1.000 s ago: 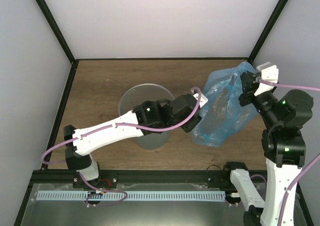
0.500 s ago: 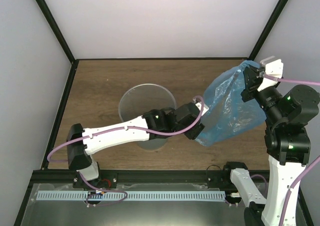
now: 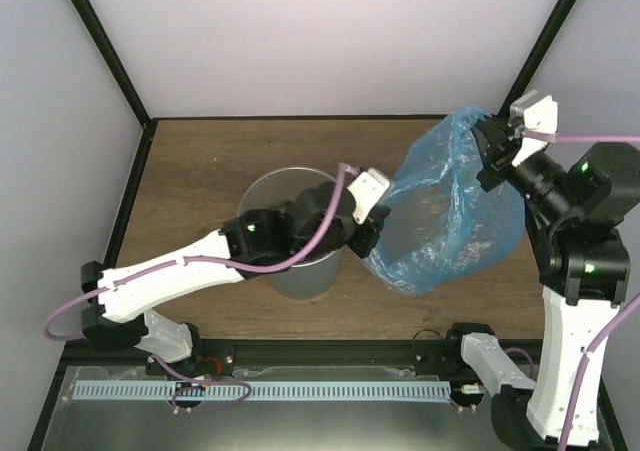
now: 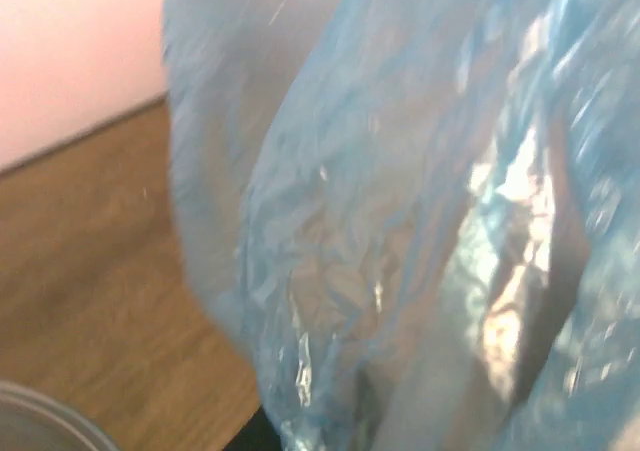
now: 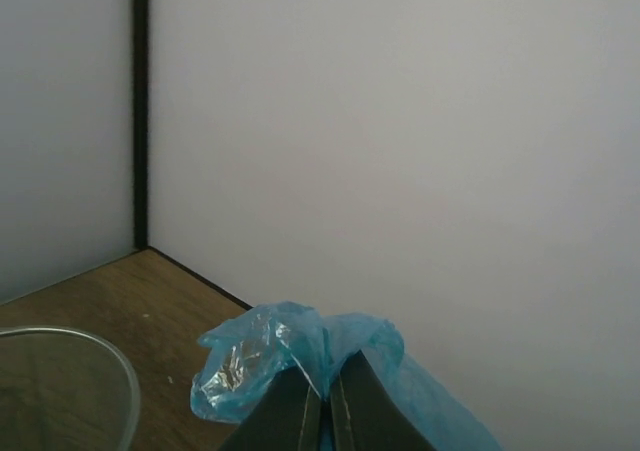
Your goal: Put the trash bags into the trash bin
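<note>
The trash bag (image 3: 450, 221) hangs in the right half of the top view, lifted off the table (image 3: 200, 171). Its light-blue film is spread wide and billowed, and its lowest fold sits just right of the trash bin (image 3: 300, 276). None of it is inside the bin.

The right gripper (image 3: 497, 141) holds the bag's top corner near the upper right of the frame. In the right wrist view its two fingers are pressed together (image 5: 328, 386), with a crumpled tuft of blue film (image 5: 270, 346) standing up from between them. The bin's rim (image 5: 60, 391) shows at the lower left.

The left gripper (image 3: 372, 226) is closed on the bag's left edge, just right of the bin, and its arm reaches across the bin's mouth. The left wrist view is filled by blurred, glossy film (image 4: 400, 221), and the fingers themselves cannot be made out.
</note>
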